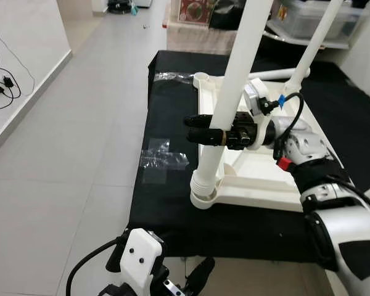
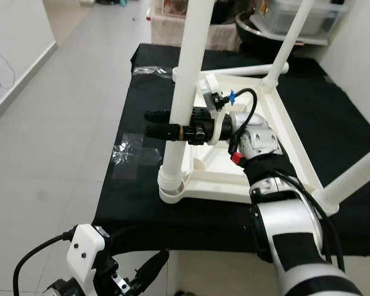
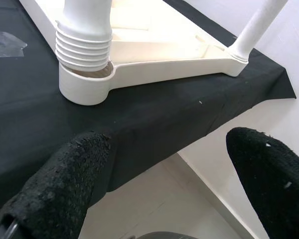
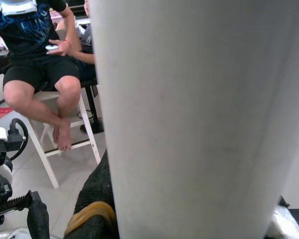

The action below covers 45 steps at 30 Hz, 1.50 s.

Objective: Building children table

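Right gripper (image 1: 200, 131) is clamped around the near white leg (image 1: 234, 80), its black fingers pinching the tube a little above the ribbed collar (image 3: 84, 42) where the leg meets the tabletop (image 1: 265, 176). That tabletop lies upside down on a black cloth (image 1: 166, 209), and the gripped leg stands at its near corner, on the side toward the grey floor (image 1: 68, 154). Another leg (image 1: 311, 46) rises at the tabletop's far side, and what looks like a third lies flat beyond it, though that part is hard to read. Clear tape (image 1: 163, 157) sits on the cloth just beside the tabletop. Left gripper (image 3: 174, 174) is held just in front of the cloth's near edge, a little above its height, fingers spread with nothing between them. Past the leg, a seated person (image 4: 37, 55) shows on a white stool (image 4: 65, 144).
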### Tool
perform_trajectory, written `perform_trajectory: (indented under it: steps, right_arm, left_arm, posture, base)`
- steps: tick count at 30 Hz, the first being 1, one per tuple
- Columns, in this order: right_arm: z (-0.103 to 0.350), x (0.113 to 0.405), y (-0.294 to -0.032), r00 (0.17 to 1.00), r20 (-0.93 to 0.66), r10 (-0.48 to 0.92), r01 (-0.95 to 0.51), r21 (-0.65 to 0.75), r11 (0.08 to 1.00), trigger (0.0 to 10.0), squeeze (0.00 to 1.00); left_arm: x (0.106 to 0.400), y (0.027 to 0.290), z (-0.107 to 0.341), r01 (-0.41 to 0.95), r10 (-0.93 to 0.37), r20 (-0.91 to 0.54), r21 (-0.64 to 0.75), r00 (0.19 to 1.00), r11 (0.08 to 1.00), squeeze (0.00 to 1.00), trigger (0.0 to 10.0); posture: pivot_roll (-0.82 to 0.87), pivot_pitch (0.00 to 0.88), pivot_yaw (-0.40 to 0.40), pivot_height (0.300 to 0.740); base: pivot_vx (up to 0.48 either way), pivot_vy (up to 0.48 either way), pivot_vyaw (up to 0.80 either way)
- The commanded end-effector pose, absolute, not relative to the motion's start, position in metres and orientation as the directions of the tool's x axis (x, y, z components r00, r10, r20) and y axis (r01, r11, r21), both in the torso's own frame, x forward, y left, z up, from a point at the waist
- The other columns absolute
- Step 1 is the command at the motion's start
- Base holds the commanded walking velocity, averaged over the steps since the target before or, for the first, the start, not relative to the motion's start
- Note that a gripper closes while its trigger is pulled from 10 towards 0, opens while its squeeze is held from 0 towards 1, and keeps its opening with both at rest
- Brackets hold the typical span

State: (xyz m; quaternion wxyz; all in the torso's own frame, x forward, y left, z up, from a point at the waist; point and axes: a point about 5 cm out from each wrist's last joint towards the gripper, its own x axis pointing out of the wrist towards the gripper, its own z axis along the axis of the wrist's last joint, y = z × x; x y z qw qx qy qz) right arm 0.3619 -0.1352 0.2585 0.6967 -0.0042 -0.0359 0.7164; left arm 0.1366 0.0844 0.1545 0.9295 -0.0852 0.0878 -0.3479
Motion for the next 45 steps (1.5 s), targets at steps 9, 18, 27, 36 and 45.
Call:
perform_trajectory:
  steps: [9, 18, 27, 36, 45]
  right_arm:
    - [0.25, 0.352, -0.13, -0.121, -0.041, 0.992, -0.988, -0.087, -0.124, 10.0, 0.0]
    - [0.243, 0.351, -0.13, -0.123, -0.082, 0.989, -0.986, -0.1, -0.131, 10.0, 0.0]
    - [0.264, 0.357, -0.137, -0.091, -0.056, 0.994, -0.985, -0.139, -0.098, 10.0, 0.0]
    - [0.268, 0.36, -0.14, -0.07, -0.068, 0.995, -0.984, -0.162, -0.081, 10.0, 0.0]
    - [0.255, 0.357, -0.131, -0.107, -0.044, 0.993, -0.986, -0.127, -0.112, 10.0, 0.0]
  left_arm:
    - [0.131, 0.084, 0.154, 0.635, -0.668, -0.128, -0.221, 0.733, 0.74, 0.0, 10.0]
    - [0.13, 0.085, 0.154, 0.633, -0.666, -0.135, -0.221, 0.733, 0.742, 0.0, 10.0]
    - [0.129, 0.087, 0.155, 0.63, -0.664, -0.146, -0.221, 0.734, 0.745, 0.0, 10.0]
    - [0.129, 0.088, 0.155, 0.639, -0.67, -0.152, -0.211, 0.726, 0.74, 0.0, 10.0]
    - [0.129, 0.088, 0.155, 0.638, -0.669, -0.157, -0.209, 0.726, 0.741, 0.0, 10.0]
  posture:
    - [0.18, 0.137, -0.099, 0.74]
    - [0.18, 0.143, -0.091, 0.74]
    - [0.19, 0.162, -0.091, 0.74]
    - [0.19, 0.176, -0.085, 0.74]
    - [0.19, 0.191, -0.085, 0.74]
  base:
    - [0.0, 0.0, 0.0]
    - [0.0, 0.0, 0.0]
    - [0.0, 0.0, 0.0]
    - [0.0, 0.0, 0.0]
    - [0.0, 0.0, 0.0]
